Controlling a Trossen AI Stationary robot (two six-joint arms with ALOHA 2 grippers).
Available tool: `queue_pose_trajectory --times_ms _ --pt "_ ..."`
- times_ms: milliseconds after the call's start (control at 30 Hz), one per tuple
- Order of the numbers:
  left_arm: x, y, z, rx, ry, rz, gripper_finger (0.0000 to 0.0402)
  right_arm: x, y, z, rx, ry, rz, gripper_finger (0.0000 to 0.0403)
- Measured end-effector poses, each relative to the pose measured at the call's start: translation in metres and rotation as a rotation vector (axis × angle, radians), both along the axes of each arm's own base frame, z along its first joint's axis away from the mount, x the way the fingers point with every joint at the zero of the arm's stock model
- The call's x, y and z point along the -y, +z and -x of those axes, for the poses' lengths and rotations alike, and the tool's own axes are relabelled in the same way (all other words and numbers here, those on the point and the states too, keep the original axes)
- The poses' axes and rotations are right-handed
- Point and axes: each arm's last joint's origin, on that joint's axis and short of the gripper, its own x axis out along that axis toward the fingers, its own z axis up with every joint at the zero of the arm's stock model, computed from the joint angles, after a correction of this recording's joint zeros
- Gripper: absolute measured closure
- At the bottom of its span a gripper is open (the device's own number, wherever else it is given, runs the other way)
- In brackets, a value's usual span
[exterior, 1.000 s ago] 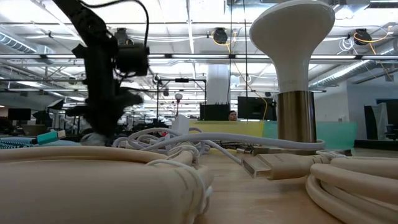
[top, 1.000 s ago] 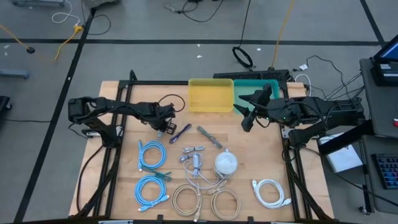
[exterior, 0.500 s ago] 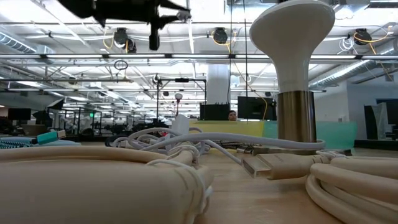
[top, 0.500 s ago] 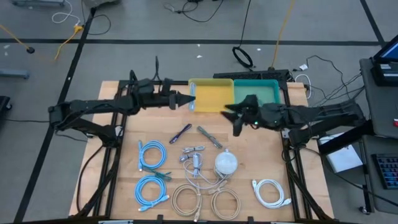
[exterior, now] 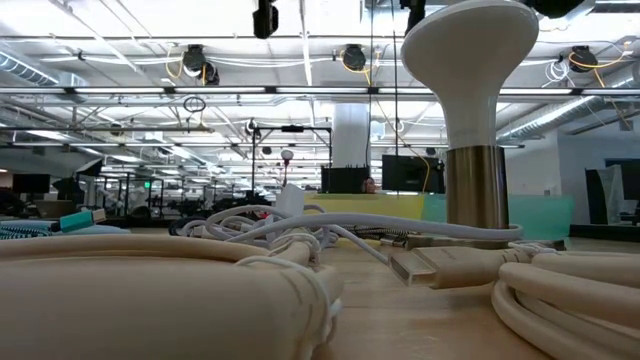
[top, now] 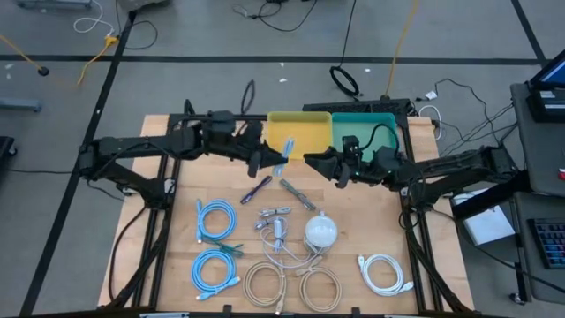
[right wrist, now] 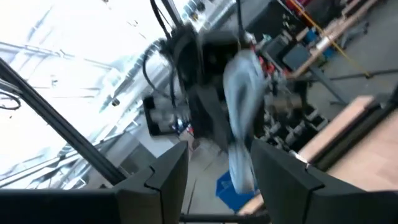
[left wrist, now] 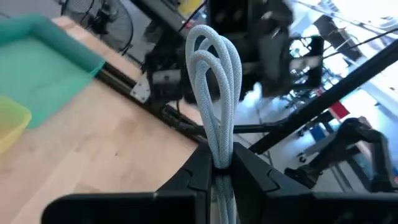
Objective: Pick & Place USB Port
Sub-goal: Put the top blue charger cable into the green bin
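The left gripper (left wrist: pixel 221 171) hangs above the wooden surface (top: pixel 185 194) just in front of the yellow bin (top: pixel 299 132), its fingers (left wrist: pixel 198 168) clenched on a folded pale-blue cable (left wrist: pixel 214 93). The right gripper (top: pixel 320 162) faces it beside the same bin, near the green bin (top: pixel 375 126); its fingers (right wrist: pixel 166 174) stand apart, and the blurred pale shape between them seems to be that cable. No writing can be read. A white mushroom lamp (top: pixel 320 231) stands well in front of the yellow bin.
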Motion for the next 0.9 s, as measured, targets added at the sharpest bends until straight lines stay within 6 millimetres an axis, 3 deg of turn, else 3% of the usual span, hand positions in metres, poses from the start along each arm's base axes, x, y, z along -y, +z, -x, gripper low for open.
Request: queue_pose_trajectory --times_ms 400,900 --pt "0.002 -0.017 -0.032 0.053 -0.048 0.072 0.0366 0.001 -0.001 0.0 -0.016 -0.017 0.03 0.0233" --pt "0.0 -0.015 -0.032 0.068 -0.035 0.079 0.0366 0.001 -0.003 -0.001 -0.039 -0.021 0.052 0.0234"
